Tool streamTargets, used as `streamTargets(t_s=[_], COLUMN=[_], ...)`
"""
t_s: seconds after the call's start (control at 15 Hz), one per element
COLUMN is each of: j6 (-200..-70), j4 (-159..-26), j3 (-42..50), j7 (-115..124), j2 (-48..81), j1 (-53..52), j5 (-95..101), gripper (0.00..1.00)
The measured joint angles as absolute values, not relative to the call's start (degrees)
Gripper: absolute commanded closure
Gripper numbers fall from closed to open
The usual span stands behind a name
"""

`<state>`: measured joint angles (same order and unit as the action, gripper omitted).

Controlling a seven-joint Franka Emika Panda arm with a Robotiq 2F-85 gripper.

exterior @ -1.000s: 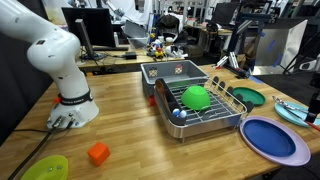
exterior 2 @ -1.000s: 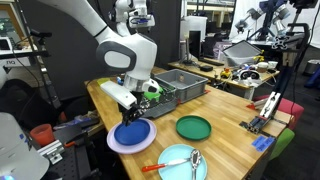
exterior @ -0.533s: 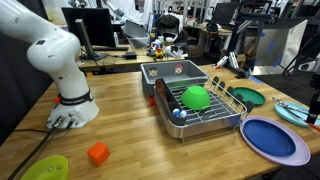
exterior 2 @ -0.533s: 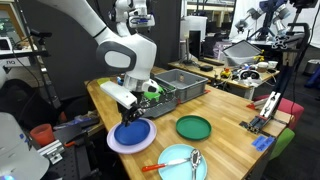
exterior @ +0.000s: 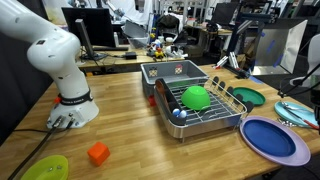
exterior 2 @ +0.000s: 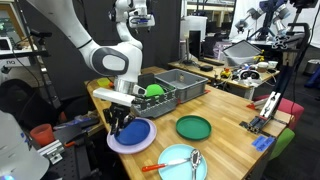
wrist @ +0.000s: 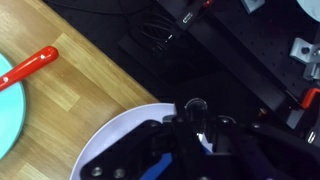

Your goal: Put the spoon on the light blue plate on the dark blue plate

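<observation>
The spoon (exterior 2: 195,160) lies on the light blue plate (exterior 2: 172,165) at the table's near edge; both also show in an exterior view, the plate (exterior: 298,113) at the right edge. The dark blue plate (exterior 2: 136,138) with a lavender rim lies beside it and also shows in the other views (exterior: 275,139) (wrist: 120,130). My gripper (exterior 2: 119,124) hangs just over the dark blue plate's outer edge, well apart from the spoon. In the wrist view the gripper (wrist: 196,128) is a dark mass, mostly closed, most likely on something that can't be made out.
A dark green plate (exterior 2: 193,127) lies next to the dark blue one. A red-handled utensil (exterior 2: 154,166) rests at the light blue plate's edge. A dish rack with a green bowl (exterior: 196,97) and a grey bin (exterior: 175,71) stand mid-table. An orange block (exterior: 98,153) lies in front.
The arm has swung and dropped, bringing the gripper lower and towards the outer edge of the dark blue plate. A dark part of the arm now shows at one exterior view's right edge.
</observation>
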<state>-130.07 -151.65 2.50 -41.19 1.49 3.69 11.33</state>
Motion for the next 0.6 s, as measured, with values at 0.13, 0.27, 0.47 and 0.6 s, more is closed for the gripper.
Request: streamTargets(t_s=[0.13,0.27,0.47,0.6], j6=[-131.2,-133.6,-137.9,-139.6], j4=[-152.7,-153.4,-153.9,-154.0], j3=[1.7,1.1,0.3,0.3], j7=[-41.5,-42.0,-44.7,-46.8], j2=[1.5,1.5,1.7,2.1], j1=[2.5,1.5,0.6,0.6], j5=[14.9,17.8,20.0,20.5], gripper=[0.95,0.95,0.95,0.95])
